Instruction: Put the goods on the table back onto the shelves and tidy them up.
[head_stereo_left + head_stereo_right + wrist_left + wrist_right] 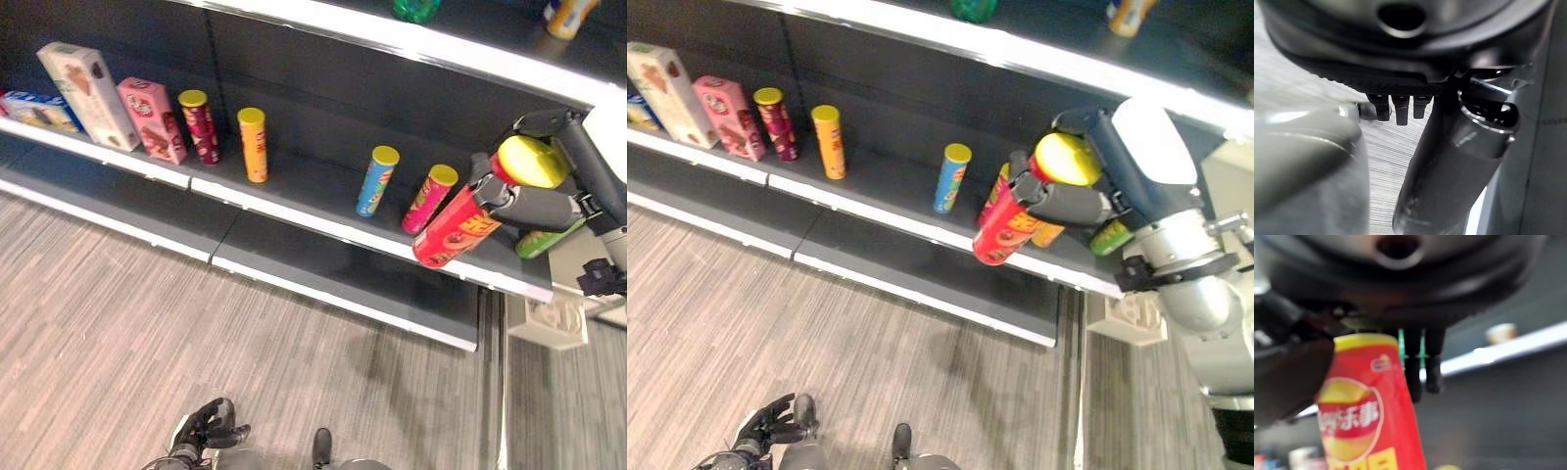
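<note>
Shelving step: a red can (456, 230) is gripped by the right hand (534, 206), about upright over the shelf (294, 201) edge, right of a pink can (428, 199). Next, carrying it to its place and release are called for.

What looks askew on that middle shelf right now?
Nothing: the right hand holds the red can about upright over the shelf's front edge, beside the pink can. The other cans stand upright.

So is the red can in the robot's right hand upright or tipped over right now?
Upright. The red can is about upright, its yellow lid up and away, held in the right hand over the shelf.
</note>
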Robot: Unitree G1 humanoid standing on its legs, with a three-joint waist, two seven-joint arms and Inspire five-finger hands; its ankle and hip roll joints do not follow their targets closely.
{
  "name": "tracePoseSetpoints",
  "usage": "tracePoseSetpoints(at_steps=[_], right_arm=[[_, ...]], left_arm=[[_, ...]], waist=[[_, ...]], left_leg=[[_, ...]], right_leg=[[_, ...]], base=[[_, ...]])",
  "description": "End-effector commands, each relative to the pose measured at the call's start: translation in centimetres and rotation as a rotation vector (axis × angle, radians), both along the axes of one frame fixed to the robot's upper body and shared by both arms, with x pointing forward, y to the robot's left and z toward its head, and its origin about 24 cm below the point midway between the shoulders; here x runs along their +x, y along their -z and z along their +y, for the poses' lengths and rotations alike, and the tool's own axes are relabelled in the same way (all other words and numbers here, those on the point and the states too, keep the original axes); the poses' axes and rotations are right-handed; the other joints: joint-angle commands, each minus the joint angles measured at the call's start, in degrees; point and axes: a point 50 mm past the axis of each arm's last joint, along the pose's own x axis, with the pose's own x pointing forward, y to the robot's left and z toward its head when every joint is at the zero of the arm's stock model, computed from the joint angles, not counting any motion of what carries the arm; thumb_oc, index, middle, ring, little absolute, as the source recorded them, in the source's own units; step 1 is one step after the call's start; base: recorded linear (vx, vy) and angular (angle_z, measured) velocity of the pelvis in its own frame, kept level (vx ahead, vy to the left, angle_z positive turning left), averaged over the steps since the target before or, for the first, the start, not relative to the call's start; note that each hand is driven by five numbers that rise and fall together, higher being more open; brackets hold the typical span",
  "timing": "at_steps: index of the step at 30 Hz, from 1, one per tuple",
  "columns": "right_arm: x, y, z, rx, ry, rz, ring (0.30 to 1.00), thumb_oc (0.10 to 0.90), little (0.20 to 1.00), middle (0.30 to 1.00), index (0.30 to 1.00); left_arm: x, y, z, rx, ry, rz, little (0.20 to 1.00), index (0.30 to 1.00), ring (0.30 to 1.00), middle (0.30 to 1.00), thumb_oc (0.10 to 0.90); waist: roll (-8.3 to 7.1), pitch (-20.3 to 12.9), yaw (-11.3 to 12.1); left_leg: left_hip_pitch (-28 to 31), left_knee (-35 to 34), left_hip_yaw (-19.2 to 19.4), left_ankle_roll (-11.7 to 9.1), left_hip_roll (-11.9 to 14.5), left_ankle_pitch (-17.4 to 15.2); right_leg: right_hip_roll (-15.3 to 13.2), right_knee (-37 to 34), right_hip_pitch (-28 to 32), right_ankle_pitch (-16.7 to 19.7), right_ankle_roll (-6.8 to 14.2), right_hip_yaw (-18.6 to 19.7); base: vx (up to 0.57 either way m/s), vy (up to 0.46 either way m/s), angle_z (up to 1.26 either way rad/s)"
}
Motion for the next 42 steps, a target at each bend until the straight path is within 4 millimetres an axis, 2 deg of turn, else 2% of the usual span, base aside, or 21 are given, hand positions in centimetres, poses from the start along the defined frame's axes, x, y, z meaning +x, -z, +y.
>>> tracePoseSetpoints(at_steps=[1,5,7,9,10,12,15,18,19,22,32,37,41,42], right_arm=[[-1.9,-6.9,1.4,-0.042,-0.076,-0.323,0.300,0.400,0.300,0.300,0.300],[-1.3,-6.7,2.0,-0.017,-0.094,-0.326,0.300,0.400,0.300,0.300,0.300],[-0.9,-6.6,2.6,-0.023,-0.110,-0.328,0.300,0.400,0.300,0.300,0.300],[-0.5,-6.6,3.5,-0.033,-0.143,-0.321,0.300,0.400,0.300,0.300,0.300],[-0.4,-6.6,3.6,-0.033,-0.145,-0.321,0.300,0.400,0.300,0.300,0.300],[-0.1,-6.5,4.2,-0.039,-0.169,-0.305,0.300,0.400,0.300,0.300,0.300],[0.1,-6.0,4.4,-0.038,-0.176,-0.280,0.300,0.400,0.300,0.300,0.300],[0.1,-5.9,4.6,-0.046,-0.188,-0.272,0.300,0.400,0.300,0.300,0.300],[0.0,-5.4,4.6,-0.058,-0.181,-0.242,0.300,0.400,0.300,0.300,0.300],[0.0,-4.7,4.9,-0.024,-0.206,-0.233,0.300,0.400,0.300,0.300,0.300],[1.6,-3.0,7.8,-0.068,-0.282,-0.176,0.300,0.400,0.300,0.300,0.300],[3.2,-3.5,8.4,-0.105,-0.225,-0.234,0.300,0.400,0.300,0.300,0.300],[4.3,-5.0,8.0,-0.168,-0.112,-0.337,0.300,0.400,0.300,0.300,0.300],[4.4,-5.0,8.0,-0.169,-0.113,-0.338,0.300,0.400,0.300,0.300,0.300]], left_arm=[[3.1,-2.0,0.3,0.044,0.062,-0.147,0.900,0.900,0.900,0.900,0.800],[3.8,-2.2,0.3,0.063,0.096,-0.149,0.900,0.900,0.900,0.900,0.800],[4.0,-2.3,0.7,0.076,0.089,-0.154,0.900,0.900,0.900,0.900,0.800],[3.9,-2.7,1.5,0.086,0.069,-0.164,0.900,0.900,0.900,0.900,0.800],[3.8,-2.7,1.5,0.086,0.067,-0.164,0.900,0.900,0.900,0.900,0.800],[3.6,-2.9,2.3,0.097,0.047,-0.163,0.900,0.900,0.900,0.900,0.800],[3.7,-3.0,2.9,0.109,0.021,-0.161,0.900,0.900,0.900,0.900,0.800],[4.6,-3.4,3.1,0.127,0.028,-0.181,0.900,0.900,0.900,0.900,0.800],[4.6,-3.3,2.7,0.111,0.036,-0.179,0.900,0.900,0.900,0.900,0.800],[4.9,-3.2,1.8,0.092,0.044,-0.195,0.900,0.900,0.900,0.900,0.800],[4.1,-2.6,0.7,0.064,0.053,-0.179,0.900,0.900,0.900,0.900,0.800],[4.1,-2.6,0.9,0.073,0.037,-0.177,0.900,0.900,0.900,0.900,0.800],[4.1,-2.8,1.2,0.092,0.020,-0.182,0.900,0.900,0.900,0.900,0.800],[4.1,-2.8,1.2,0.091,0.019,-0.183,0.900,0.900,0.900,0.900,0.800]], waist=[[0.19,-4.16,0.69],[-0.64,-4.56,0.88],[-0.79,-4.51,1.10],[-0.87,-3.84,1.87],[-0.92,-3.85,1.88],[-1.23,-2.86,2.30],[-1.53,-1.67,1.86],[-1.92,-0.38,1.23],[-2.77,-0.05,1.16],[-3.67,0.21,1.49],[-3.24,1.41,3.18],[-2.52,3.22,4.77],[-1.32,5.23,6.65],[-1.29,5.27,6.52]], left_leg=[[5.27,5.02,1.96,1.79,-2.43,0.91],[6.35,6.12,5.74,4.40,-6.54,-2.35],[6.92,5.67,7.33,5.81,-8.15,-3.19],[8.05,4.42,9.47,7.80,-9.90,-3.83],[8.09,4.36,9.59,7.87,-9.98,-3.80],[8.70,4.57,10.88,8.66,-10.50,-4.22],[9.00,5.26,11.20,8.88,-10.40,-4.88],[7.41,7.13,11.08,8.42,-9.67,-6.02],[5.72,10.29,10.71,8.20,-9.90,-6.77],[3.02,12.42,10.07,7.45,-9.08,-6.74],[0.67,13.47,8.36,6.94,-7.87,-6.13],[-1.06,13.54,7.00,7.24,-8.23,-5.79],[-2.60,13.24,5.62,7.53,-9.04,-5.23],[-2.62,13.23,5.57,7.54,-9.06,-5.20]], right_leg=[[-11.07,2.56,3.28,-7.79,8.91,-4.61],[-16.88,4.79,1.08,-3.33,11.28,-3.06],[-18.29,6.85,-1.14,-1.04,11.64,-2.55],[-20.57,11.05,-4.16,4.03,11.68,-4.42],[-20.66,11.06,-4.23,4.08,11.75,-4.28],[-22.14,13.24,-5.55,7.78,11.91,-7.00],[-20.49,12.34,-6.77,7.38,12.12,-6.06],[-19.49,7.83,-8.76,6.14,12.56,-5.21],[-19.69,5.33,-7.30,5.80,13.40,-4.39],[-19.07,4.56,-7.15,5.88,13.57,-3.77],[-18.49,4.24,-7.06,3.60,13.09,-6.82],[-18.66,5.36,-8.38,3.27,12.98,-7.60],[-19.04,6.29,-9.57,3.31,13.02,-8.57],[-19.05,6.29,-9.55,3.32,13.03,-8.62]], base=[[0.26,0.431,-0.75],[0.15,0.378,-0.33],[0.05,0.317,-0.03],[0.03,0.348,0.02],[0.01,0.270,-0.29],[-0.01,0.138,-0.31],[0.00,0.080,-0.07],[-0.02,-0.064,0.17],[0.00,-0.067,0.21],[-0.04,-0.114,0.37],[-0.03,-0.056,-0.03],[-0.04,-0.014,0.10],[-0.04,0.011,0.18],[-0.02,0.023,0.18]])
